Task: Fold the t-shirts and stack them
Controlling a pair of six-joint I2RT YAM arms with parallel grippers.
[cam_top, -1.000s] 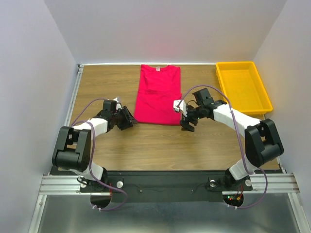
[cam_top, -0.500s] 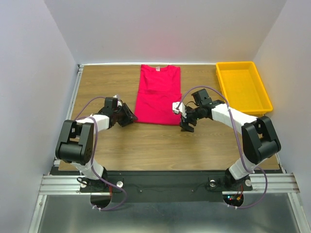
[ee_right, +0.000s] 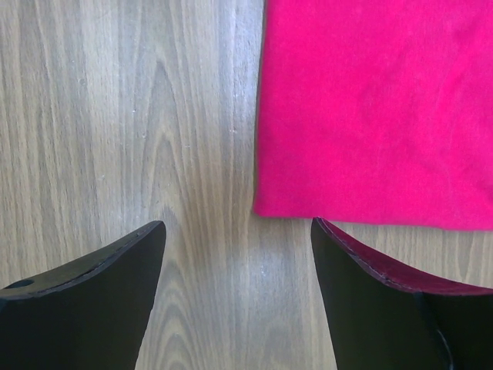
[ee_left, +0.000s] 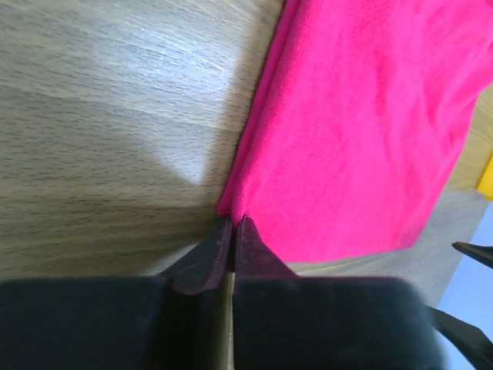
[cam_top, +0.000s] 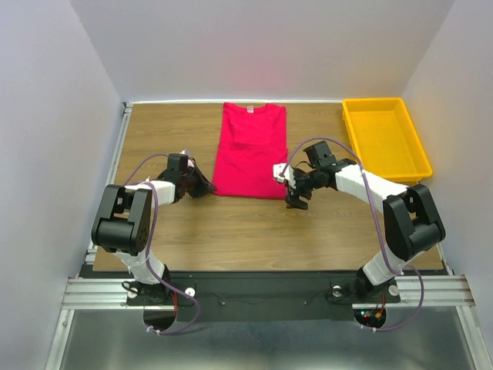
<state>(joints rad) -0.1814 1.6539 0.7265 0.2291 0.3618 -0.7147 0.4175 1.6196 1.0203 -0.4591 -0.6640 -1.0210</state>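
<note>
The crimson-pink t-shirt [cam_top: 250, 150] lies folded into a long strip on the wooden table, its neck toward the far edge. My left gripper [cam_top: 206, 187] sits low at the shirt's near left corner. In the left wrist view its jaws [ee_left: 233, 222] are pressed together, with the corner of the shirt [ee_left: 362, 131] pinched at their tips. My right gripper [cam_top: 294, 200] is at the shirt's near right corner and stands open. In the right wrist view that corner of the shirt [ee_right: 377, 108] lies just ahead of the gripper [ee_right: 239, 223], with bare wood between the fingers.
A yellow tray [cam_top: 385, 102] with nothing in it stands at the far right of the table. White walls close in the table at the back and on both sides. Bare wood [cam_top: 231, 231] runs between the shirt and the arm bases.
The left gripper has shut on the shirt's near left corner. The right gripper has stayed at the near right corner, still open.
</note>
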